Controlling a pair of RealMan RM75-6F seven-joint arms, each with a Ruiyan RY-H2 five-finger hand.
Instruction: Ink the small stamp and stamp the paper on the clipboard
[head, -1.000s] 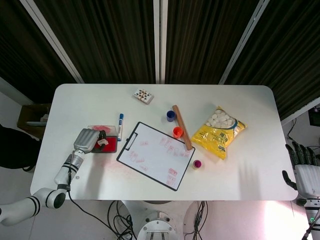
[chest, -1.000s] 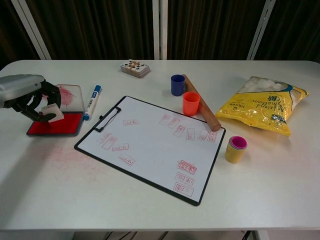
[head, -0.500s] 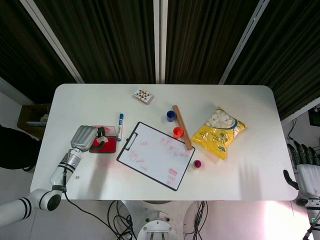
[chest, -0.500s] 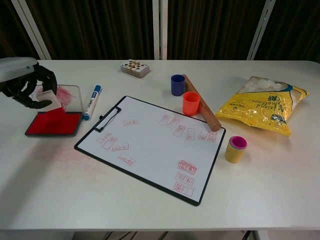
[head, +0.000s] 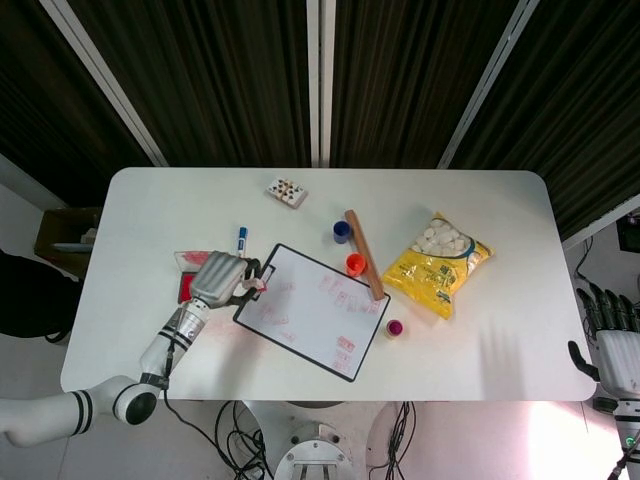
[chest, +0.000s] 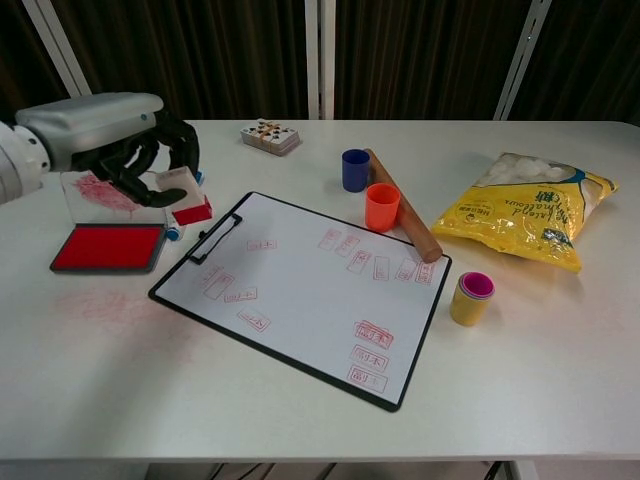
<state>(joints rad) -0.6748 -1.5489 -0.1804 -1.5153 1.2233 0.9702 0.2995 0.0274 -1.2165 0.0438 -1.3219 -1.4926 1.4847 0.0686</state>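
White table (chest: 560, 390) before dark slatted panels carries the clipboard (chest: 300, 290) at its middle. Just left of its clip, the left hand (chest: 140, 160) grips the stamp (chest: 190, 210) raised off the surface, red face down. Further left lies the ink pad (chest: 108, 247). Far right of the clipboard, the right hand (head: 608, 340) hangs off the table edge, fingers apart, holding nothing.

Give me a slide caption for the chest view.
Left hand carries the inked stamp above the clipboard's clip end, ink pad to its left.
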